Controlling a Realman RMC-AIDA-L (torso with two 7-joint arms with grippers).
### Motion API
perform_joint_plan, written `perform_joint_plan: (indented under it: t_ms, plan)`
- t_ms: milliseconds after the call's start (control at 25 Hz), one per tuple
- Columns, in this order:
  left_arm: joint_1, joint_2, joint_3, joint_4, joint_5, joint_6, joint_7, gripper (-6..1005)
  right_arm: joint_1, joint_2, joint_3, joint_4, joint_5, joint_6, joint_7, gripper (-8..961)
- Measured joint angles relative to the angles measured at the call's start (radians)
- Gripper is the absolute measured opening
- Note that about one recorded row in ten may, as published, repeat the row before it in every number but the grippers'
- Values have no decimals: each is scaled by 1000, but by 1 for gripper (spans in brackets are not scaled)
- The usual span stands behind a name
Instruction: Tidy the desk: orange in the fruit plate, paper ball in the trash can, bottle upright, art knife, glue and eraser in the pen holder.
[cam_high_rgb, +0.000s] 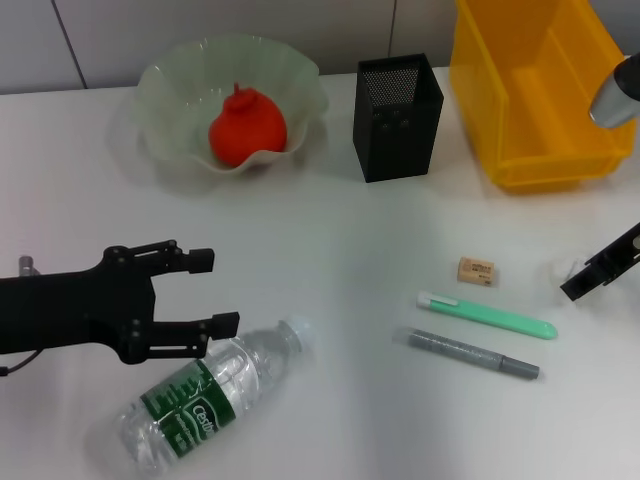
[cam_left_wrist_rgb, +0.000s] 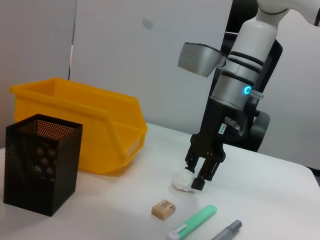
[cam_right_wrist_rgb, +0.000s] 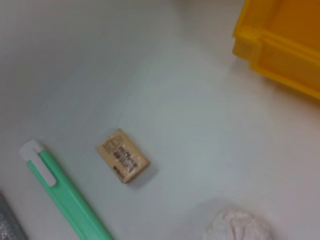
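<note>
Pinching the paper ball on the surface is the right claw; the left claw is held spread beside the lying bottle.

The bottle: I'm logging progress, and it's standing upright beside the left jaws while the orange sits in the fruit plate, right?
Not quite. The head view shows the bottle lying on its side beside the left gripper; the orange does sit in the fruit plate.
</note>
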Motion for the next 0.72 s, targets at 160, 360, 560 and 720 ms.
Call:
perform_joint_plan:
  t_ms: [160, 360, 560, 720]
  plan:
    - [-3, -4, 0, 0, 8, -1, 0, 815, -2, 0, 1, -17, 2, 0, -1, 591]
    - [-3, -7, 0, -3, 9, -1, 9, 812, -10, 2, 4, -70, 8, -11, -2, 415]
    - [-4, -9, 0, -12, 9, -3, 14, 809, -26, 2, 5, -219, 50, -86, -2, 347]
    - [0, -9, 0, -13, 9, -3, 18, 807, -56, 6, 0, -435, 105, -173, 11, 338]
